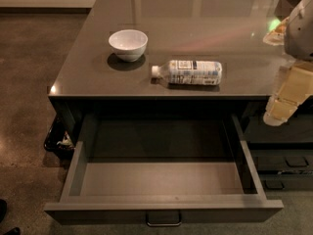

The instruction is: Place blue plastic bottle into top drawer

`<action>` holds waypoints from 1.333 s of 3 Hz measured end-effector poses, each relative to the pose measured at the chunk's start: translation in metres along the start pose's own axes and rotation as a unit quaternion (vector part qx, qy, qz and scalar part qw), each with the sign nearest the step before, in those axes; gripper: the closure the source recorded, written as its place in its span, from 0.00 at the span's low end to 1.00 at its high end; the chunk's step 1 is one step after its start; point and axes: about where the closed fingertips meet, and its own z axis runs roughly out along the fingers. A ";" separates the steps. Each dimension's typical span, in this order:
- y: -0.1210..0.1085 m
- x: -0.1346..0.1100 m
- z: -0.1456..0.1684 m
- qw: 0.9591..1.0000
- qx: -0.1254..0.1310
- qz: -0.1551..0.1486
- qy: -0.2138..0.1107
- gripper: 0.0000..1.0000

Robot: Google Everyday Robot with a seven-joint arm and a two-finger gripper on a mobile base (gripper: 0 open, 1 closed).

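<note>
Pincer (278,112) at right edge, arm (299,31) cropped; top drawer (164,210) open

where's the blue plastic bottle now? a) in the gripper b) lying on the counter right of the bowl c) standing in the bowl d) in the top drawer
b: the blue plastic bottle lies on its side on the counter, cap toward the bowl; the top drawer is open and bare, the gripper hangs apart at the right.

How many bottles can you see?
1. The blue plastic bottle lies on its side on the counter, right of the white bowl, behind the open top drawer. The gripper hangs at the right, apart from it; the arm may hide more.
</note>
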 end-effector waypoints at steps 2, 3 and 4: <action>-0.011 -0.007 0.016 1.000 0.009 -0.007 -0.007 0.00; -0.051 -0.036 0.042 0.998 0.024 -0.042 -0.046 0.00; -0.096 -0.070 0.077 0.993 0.024 -0.064 -0.098 0.00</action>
